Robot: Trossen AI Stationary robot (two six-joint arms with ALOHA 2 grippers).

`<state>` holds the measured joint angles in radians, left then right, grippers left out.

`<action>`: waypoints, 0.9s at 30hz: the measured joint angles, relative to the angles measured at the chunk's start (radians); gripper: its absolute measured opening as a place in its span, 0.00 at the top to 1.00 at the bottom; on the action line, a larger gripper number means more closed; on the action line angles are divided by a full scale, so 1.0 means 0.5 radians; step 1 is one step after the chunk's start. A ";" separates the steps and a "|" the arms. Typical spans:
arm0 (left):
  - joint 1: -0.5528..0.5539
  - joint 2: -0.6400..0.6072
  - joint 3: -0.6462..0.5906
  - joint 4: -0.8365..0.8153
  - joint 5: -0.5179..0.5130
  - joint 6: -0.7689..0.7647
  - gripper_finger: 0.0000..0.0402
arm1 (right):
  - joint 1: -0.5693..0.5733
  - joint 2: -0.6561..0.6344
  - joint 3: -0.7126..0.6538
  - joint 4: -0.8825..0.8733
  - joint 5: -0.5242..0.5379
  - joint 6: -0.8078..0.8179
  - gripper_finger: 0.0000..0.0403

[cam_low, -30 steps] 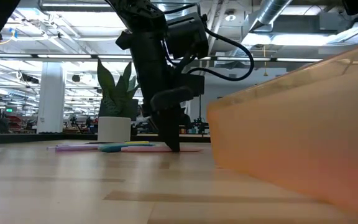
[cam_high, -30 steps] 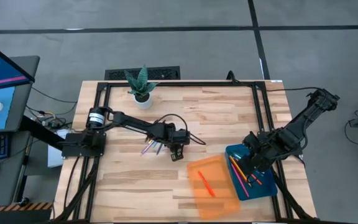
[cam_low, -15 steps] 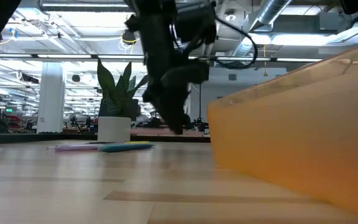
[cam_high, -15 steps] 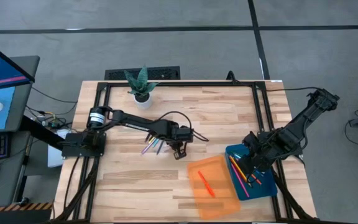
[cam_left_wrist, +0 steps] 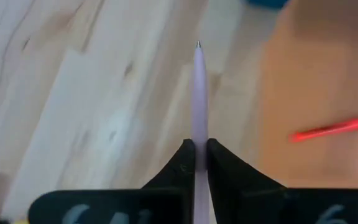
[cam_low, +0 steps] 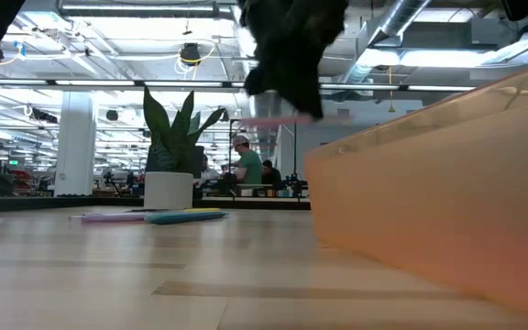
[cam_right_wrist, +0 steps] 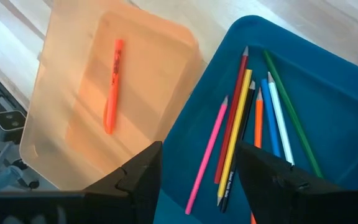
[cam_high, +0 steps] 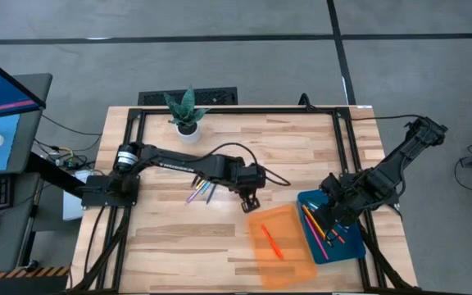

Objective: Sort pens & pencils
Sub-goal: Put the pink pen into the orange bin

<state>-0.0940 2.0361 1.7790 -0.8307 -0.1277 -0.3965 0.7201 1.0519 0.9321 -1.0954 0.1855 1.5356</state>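
Left gripper (cam_high: 251, 199) is pinching a thin pale pink pen (cam_left_wrist: 199, 99) above the table, beside the flat translucent orange tray (cam_high: 295, 261) (right gripper (cam_high: 332, 220), fingers spread, over the flat blue tray (cam_high: 352, 245)).

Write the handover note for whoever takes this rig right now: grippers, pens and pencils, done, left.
Left gripper: shut on a pale pink pen, held above the wood table beside the flat orange tray.
Right gripper: open, above the flat blue tray.
Done: one orange pen in the orange tray; several coloured pencils in the blue tray.
Left: drop the pink pen, then sort the few sticks mid-table.
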 joint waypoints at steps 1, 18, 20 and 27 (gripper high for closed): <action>-0.023 0.000 0.041 -0.005 0.000 -0.009 0.97 | 0.004 0.000 0.000 0.000 0.000 0.000 0.45; -0.470 0.012 0.360 0.540 0.029 0.363 0.96 | 0.013 -0.158 0.000 -0.088 0.000 -0.057 0.45; -0.504 0.036 0.357 0.602 0.028 0.536 0.96 | 0.014 -0.177 0.000 -0.127 -0.001 -0.057 0.45; -0.532 0.258 0.358 0.861 0.170 1.128 0.96 | 0.013 -0.252 -0.001 -0.214 -0.001 -0.082 0.45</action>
<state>-0.3599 2.1653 1.9579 -0.4002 -0.0427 0.1676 0.7265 0.9261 0.9318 -1.2025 0.1852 1.4945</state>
